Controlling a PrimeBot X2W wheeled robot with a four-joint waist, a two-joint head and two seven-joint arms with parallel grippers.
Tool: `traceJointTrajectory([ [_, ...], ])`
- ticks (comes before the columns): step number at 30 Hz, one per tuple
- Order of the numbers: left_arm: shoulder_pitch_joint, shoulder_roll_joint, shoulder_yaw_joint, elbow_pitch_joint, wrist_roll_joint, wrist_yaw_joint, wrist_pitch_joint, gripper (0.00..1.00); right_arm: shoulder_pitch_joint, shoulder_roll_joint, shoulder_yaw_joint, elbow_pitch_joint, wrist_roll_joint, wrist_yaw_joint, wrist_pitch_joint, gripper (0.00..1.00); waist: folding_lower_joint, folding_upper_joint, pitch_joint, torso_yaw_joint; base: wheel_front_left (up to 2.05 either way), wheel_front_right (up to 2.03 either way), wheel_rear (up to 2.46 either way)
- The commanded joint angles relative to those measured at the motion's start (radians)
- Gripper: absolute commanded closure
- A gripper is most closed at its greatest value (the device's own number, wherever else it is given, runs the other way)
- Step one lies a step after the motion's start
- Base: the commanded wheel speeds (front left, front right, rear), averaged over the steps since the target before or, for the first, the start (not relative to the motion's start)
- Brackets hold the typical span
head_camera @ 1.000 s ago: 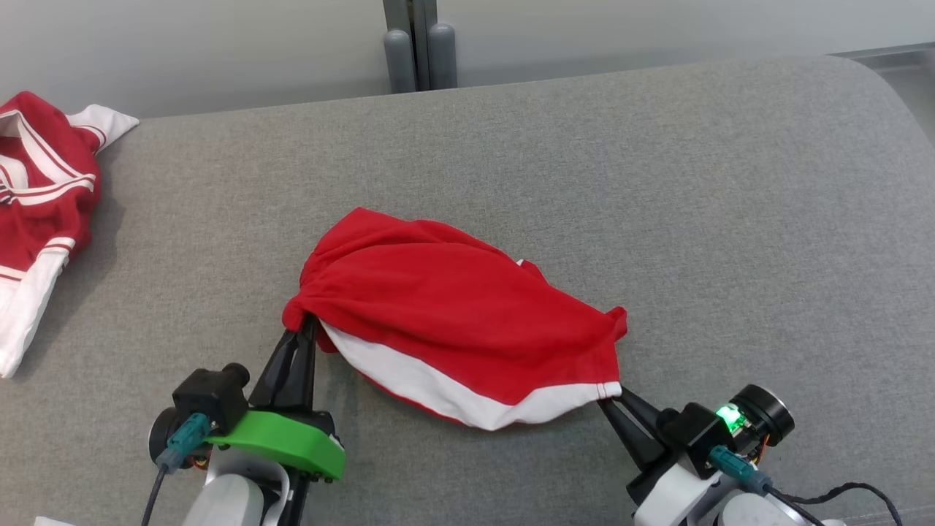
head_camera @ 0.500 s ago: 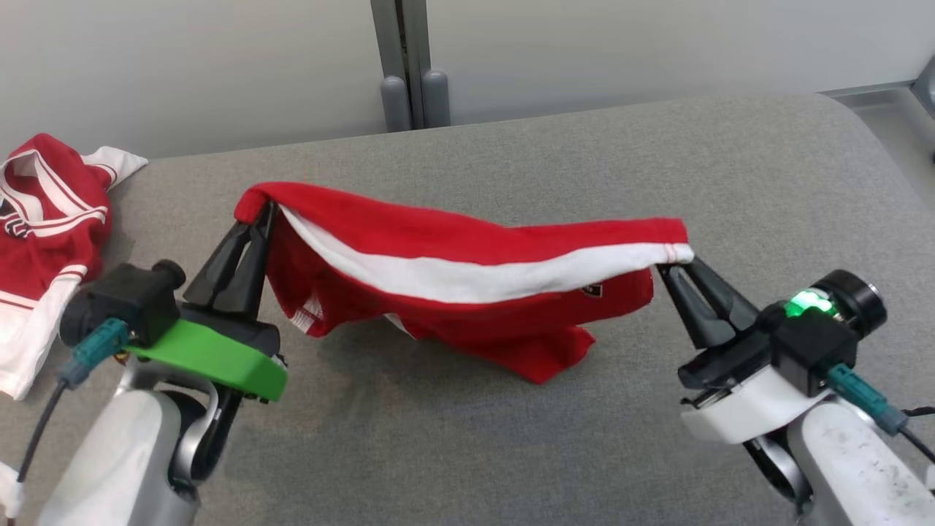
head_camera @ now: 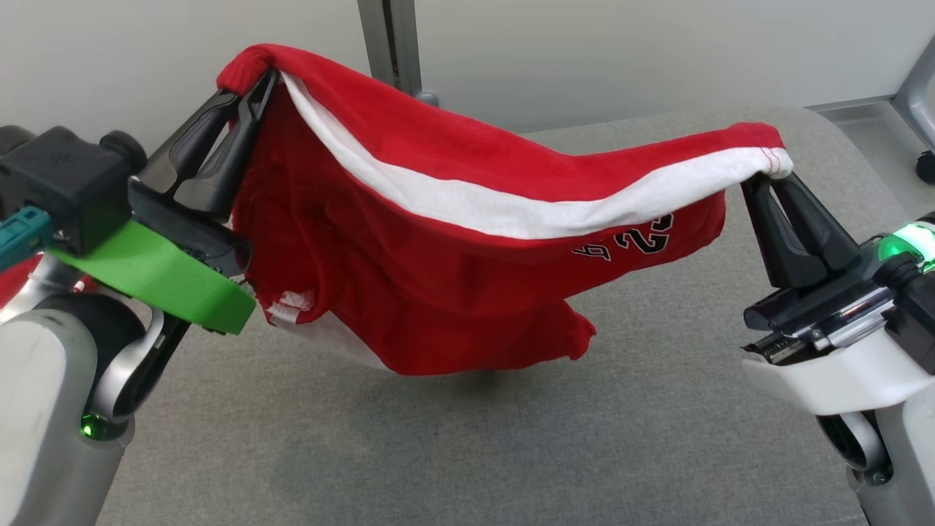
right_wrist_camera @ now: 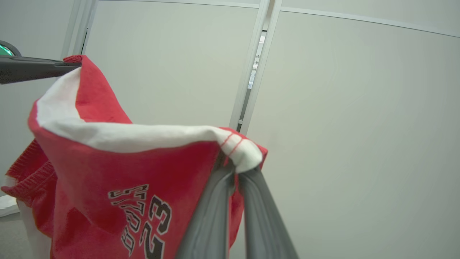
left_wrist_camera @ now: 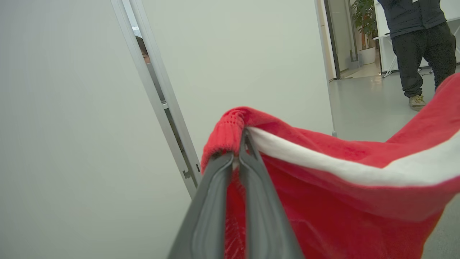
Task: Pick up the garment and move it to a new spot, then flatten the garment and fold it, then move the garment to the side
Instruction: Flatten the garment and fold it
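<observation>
The red garment (head_camera: pixel 438 307) hangs slung between the left gripper (head_camera: pixel 252 84) and right gripper (head_camera: pixel 763 179), each clamped on its white-banded edge; black print reads "23", adjoining lettering illegible.

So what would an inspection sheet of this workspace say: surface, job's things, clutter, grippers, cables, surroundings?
Surface: grey fabric-covered table top, bare below the garment.
Job's things: red garment, white band, hanging slack between both grippers.
Clutter: red cloth at the far left edge, mostly hidden.
Grippers: left gripper shut on ribbed red corner; right gripper shut on white hem corner.
Cables: teal plug near the left gripper.
Surroundings: pale wall panels; person's legs, far off.
</observation>
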Motion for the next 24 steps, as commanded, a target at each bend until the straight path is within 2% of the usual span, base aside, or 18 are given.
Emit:
traceJointTrajectory([
  [1, -0.025, 0.008, -0.008, 0.009, -0.012, -0.003, 0.017, 1.0, -0.017, 0.002, -0.001, -0.002, 0.01, -0.001, 0.006, 1.0, 0.0, -0.0001, 0.016, -0.007, 0.0, 0.0, 0.0],
  [7, -0.113, -0.007, -0.046, 0.106, -0.077, -0.003, 0.06, 1.0, -0.128, -0.005, 0.043, 0.115, 0.036, -0.001, 0.004, 1.0, 0.0, -0.0001, 0.101, -0.03, 0.0, 0.0, 0.0],
  [14, -0.343, -0.049, -0.075, 0.306, -0.107, -0.003, 0.019, 1.0, -0.458, 0.031, 0.081, 0.394, 0.037, -0.001, -0.066, 1.0, 0.0, -0.0001, 0.245, -0.059, 0.0, 0.0, 0.0],
  [19, -0.558, -0.097, -0.076, 0.478, -0.076, -0.003, -0.093, 1.0, -0.719, 0.087, 0.043, 0.58, -0.007, -0.001, -0.115, 1.0, 0.0, -0.0001, 0.328, -0.073, 0.0, 0.0, 0.0],
  [24, -0.686, -0.145, -0.092, 0.615, -0.062, -0.003, -0.222, 1.0, -0.848, 0.147, -0.012, 0.674, -0.058, -0.001, -0.138, 1.0, 0.0, -0.0001, 0.38, -0.078, 0.0, 0.0, 0.0],
])
